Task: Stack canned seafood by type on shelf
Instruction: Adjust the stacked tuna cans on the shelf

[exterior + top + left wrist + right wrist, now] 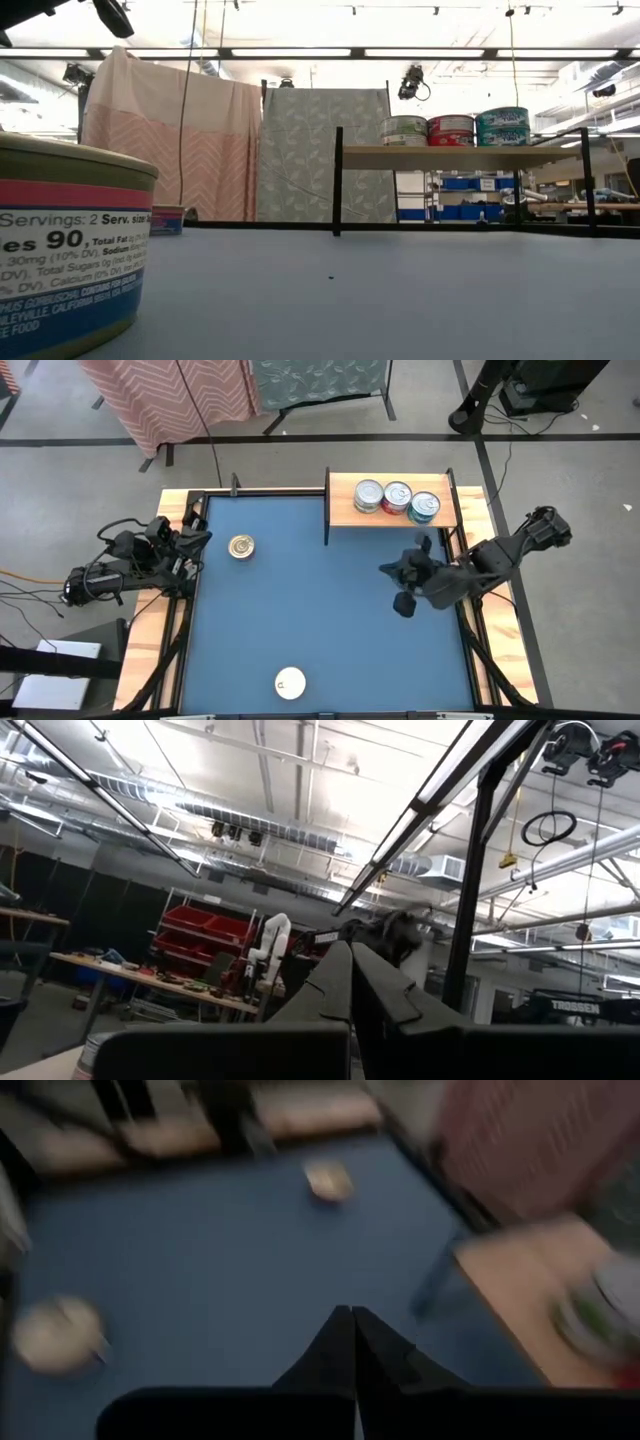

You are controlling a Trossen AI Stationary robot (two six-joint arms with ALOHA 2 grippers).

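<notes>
Three tins are lined up touching on the shelf, while a gold tin and a white tin are left well apart on the blue table.

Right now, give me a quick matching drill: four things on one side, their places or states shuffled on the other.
1. gold-lid tin
2. white-lid tin
3. teal tin
4. right hand

A. shut, over the blue table below the shelf
B. on the shelf, rightmost of three
C. table's near edge
D. table's left part, near the left arm

Pairs: 1-D, 2-C, 3-B, 4-A
</notes>
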